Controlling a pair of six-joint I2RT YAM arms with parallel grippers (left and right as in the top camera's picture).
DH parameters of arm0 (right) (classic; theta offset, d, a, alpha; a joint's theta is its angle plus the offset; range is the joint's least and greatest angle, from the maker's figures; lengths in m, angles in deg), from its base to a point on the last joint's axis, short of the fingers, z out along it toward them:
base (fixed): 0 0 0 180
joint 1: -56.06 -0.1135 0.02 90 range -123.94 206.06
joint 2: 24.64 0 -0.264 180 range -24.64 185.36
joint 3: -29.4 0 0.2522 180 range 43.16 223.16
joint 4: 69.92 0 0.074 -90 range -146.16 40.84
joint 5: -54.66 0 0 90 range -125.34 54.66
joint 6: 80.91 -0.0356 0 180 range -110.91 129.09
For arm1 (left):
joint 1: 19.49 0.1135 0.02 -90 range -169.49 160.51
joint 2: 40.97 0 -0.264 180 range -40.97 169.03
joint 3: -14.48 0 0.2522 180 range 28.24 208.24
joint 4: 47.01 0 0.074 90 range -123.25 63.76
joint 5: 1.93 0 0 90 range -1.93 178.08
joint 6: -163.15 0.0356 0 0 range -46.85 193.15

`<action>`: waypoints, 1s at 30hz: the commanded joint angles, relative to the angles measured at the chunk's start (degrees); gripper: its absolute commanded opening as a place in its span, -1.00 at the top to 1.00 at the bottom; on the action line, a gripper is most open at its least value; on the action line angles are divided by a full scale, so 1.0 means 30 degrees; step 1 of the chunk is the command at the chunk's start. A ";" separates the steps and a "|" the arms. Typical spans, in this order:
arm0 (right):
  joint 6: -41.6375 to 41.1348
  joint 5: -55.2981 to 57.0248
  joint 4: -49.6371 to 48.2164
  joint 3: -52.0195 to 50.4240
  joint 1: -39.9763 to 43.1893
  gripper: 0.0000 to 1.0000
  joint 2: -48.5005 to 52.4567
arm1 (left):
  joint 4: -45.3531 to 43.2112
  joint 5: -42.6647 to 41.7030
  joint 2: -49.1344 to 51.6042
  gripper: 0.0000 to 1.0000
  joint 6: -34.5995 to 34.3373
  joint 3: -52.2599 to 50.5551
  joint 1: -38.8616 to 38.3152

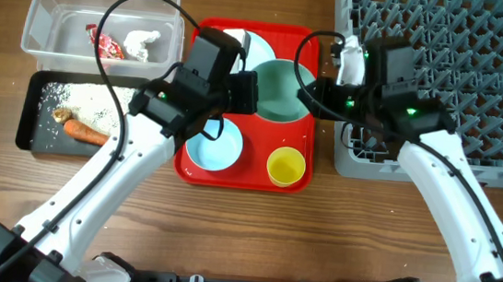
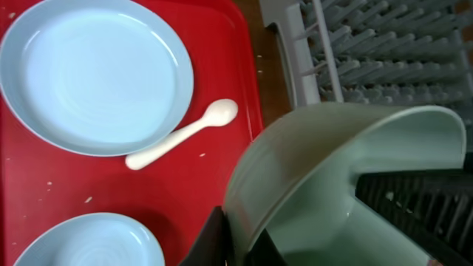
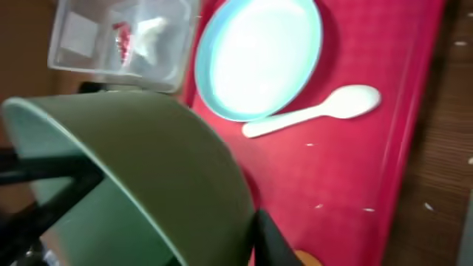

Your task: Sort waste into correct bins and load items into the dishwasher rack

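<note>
The rack (image 1: 464, 50) stands just right of the right pincer (image 1: 317, 96), and the red tray (image 1: 239, 172) lies beneath both pincers. The bowl (image 1: 279, 93) hangs tilted between them. The left pincer (image 1: 249, 93) pinches its left rim and the right pincer pinches its right rim. Both arms reach forward, angled inward, wrists facing.
</note>
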 commanded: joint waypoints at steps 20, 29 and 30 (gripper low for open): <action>0.2091 2.3299 -0.6295 0.1421 0.1974 0.92 -0.1188 | 0.0080 0.2222 0.0328 -1.00 -0.0189 -0.0007 0.0138; 1.7668 2.8086 -1.9861 0.1421 0.2484 0.91 0.6302 | 0.0080 0.2222 0.0328 -1.00 -0.0189 -0.0007 0.0138; 1.8644 2.8086 -2.0750 0.1421 0.2499 0.92 0.6878 | 0.0087 0.2222 0.0328 -1.00 -0.0189 -0.0007 0.0138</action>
